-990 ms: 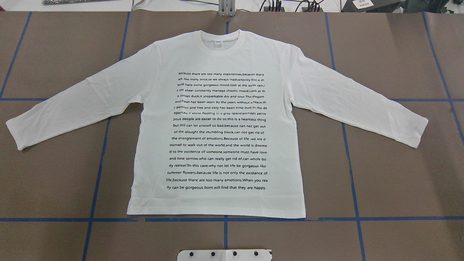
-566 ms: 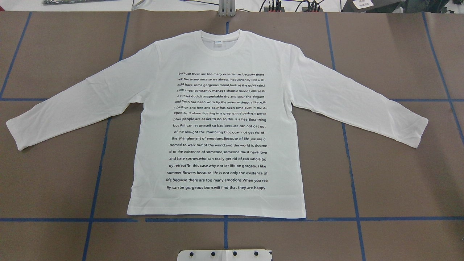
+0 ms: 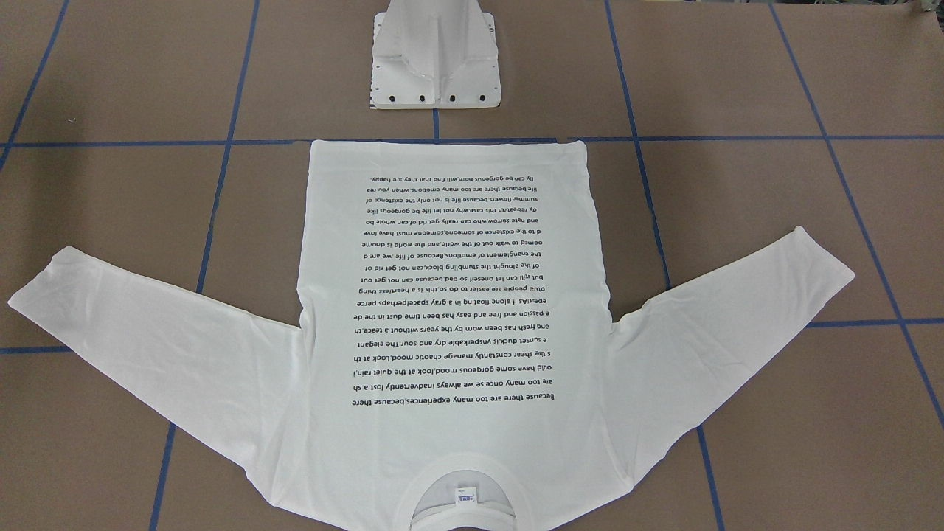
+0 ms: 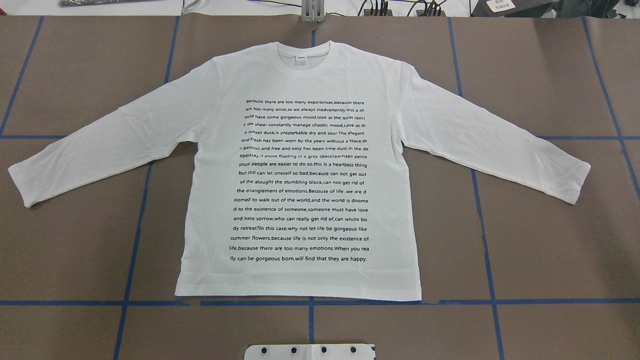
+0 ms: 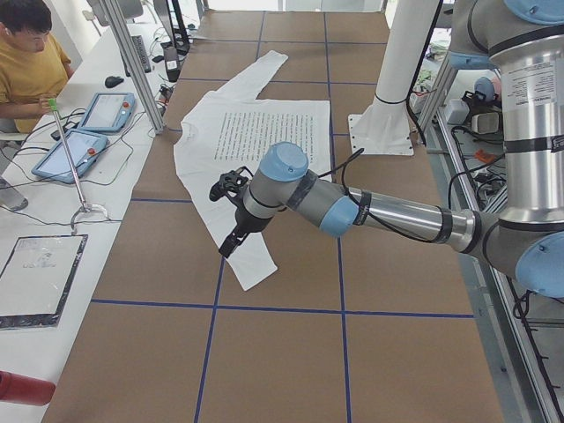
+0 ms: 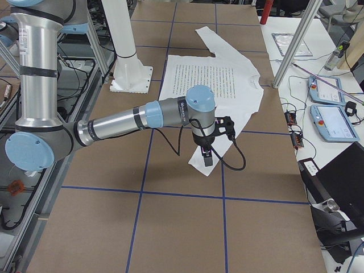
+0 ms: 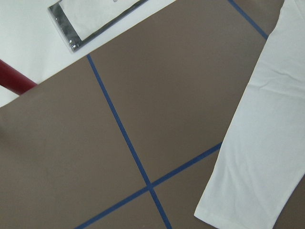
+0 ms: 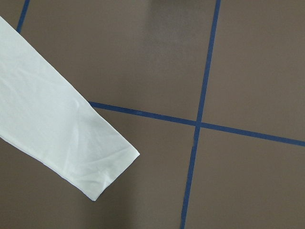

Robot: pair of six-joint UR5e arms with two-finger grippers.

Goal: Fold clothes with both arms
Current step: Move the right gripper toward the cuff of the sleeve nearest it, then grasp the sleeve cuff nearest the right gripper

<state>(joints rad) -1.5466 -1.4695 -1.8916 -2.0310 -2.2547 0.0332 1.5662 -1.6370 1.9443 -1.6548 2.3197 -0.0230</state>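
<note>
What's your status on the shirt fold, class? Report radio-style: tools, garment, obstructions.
Left tool near left-side cuff, right tool near right-side cuff; open or shut unreadable. White long-sleeved shirt flat, print up, unfolded. Nothing lying on it.

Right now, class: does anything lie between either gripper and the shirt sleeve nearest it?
Nothing visible does. The left gripper and right gripper each hang beyond a sleeve end of the shirt, with only open air beneath.

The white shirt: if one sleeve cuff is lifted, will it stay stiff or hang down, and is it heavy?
Probably floppy: the shirt lies flat on the table with soft wrinkles near the cuff, so it would likely drape. It looks thin, so probably light. Pushed, it may bunch rather than slide.
</note>
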